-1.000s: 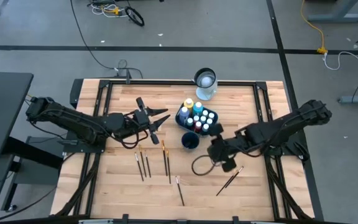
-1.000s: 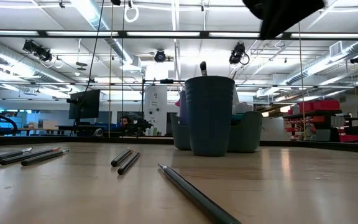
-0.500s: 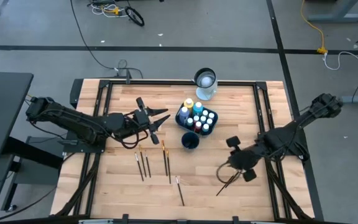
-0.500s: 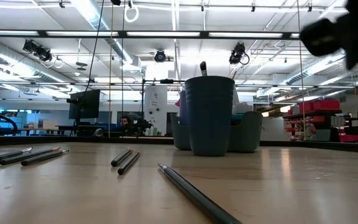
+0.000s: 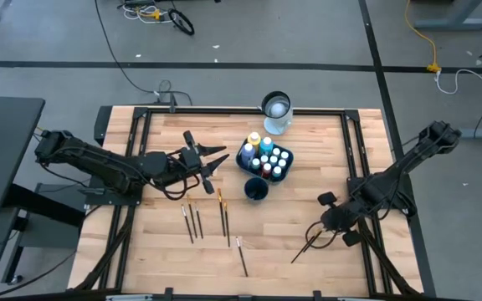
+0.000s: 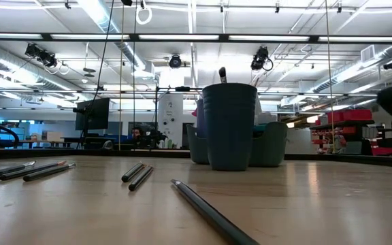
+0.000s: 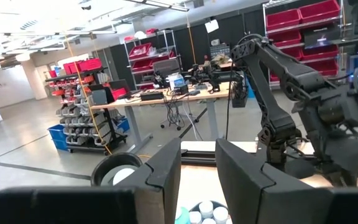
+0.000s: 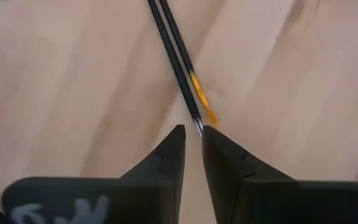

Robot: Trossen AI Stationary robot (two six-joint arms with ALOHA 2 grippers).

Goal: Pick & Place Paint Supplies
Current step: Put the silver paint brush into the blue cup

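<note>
Two dark-handled brushes [image 5: 307,245] lie side by side on the wooden table near its right front. My right gripper [image 5: 321,229] points steeply down over their far end [image 8: 197,122], fingers a narrow gap apart, the brush tips right at that gap. Other brushes [image 5: 194,221] [image 5: 224,216] [image 5: 243,255] lie flat at centre front. Small capped bottles and a yellow one stand in a dark tray [image 5: 265,159]. My left gripper [image 5: 213,160] hovers open and empty left of the tray.
A dark blue cup [image 5: 256,189] [image 6: 229,126] with a brush standing in it sits just in front of the tray. A clear glass jar [image 5: 276,113] stands at the far edge. Bare wood lies between the cup and the right-hand brushes.
My right gripper has swung from beside the dark cup toward the table's right and near edge, dropped lower and tipped to point more steeply down, ending over the pair of brushes. Nothing on the table has moved.
</note>
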